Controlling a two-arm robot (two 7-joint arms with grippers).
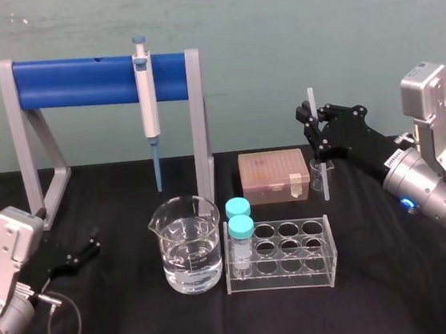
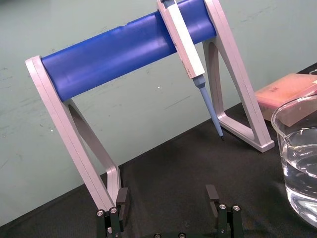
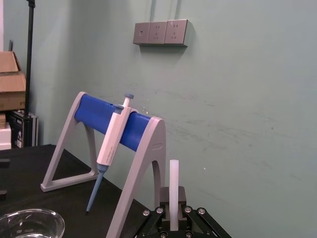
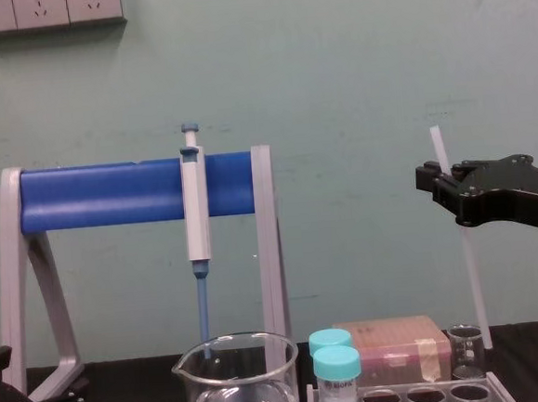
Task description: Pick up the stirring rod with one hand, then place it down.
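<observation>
The stirring rod (image 1: 319, 164) is a thin white stick held nearly upright at the right of the table, with my right gripper (image 1: 313, 134) shut on its upper part. From the chest view the rod (image 4: 471, 278) runs down from the gripper (image 4: 442, 185) to end beside a small glass beaker (image 4: 465, 348); I cannot tell whether its tip touches the cloth. The right wrist view shows the rod's top (image 3: 173, 188) rising between the gripper's fingers (image 3: 172, 220). My left gripper (image 1: 93, 245) rests low at the table's left, open (image 2: 167, 203) and holding nothing.
A grey and blue stand (image 1: 100, 80) carries a hanging pipette (image 1: 148, 103) at the back left. A large beaker of water (image 1: 189, 247), a clear tube rack (image 1: 285, 252) with two blue-capped tubes, and a pink box (image 1: 274, 176) occupy the middle.
</observation>
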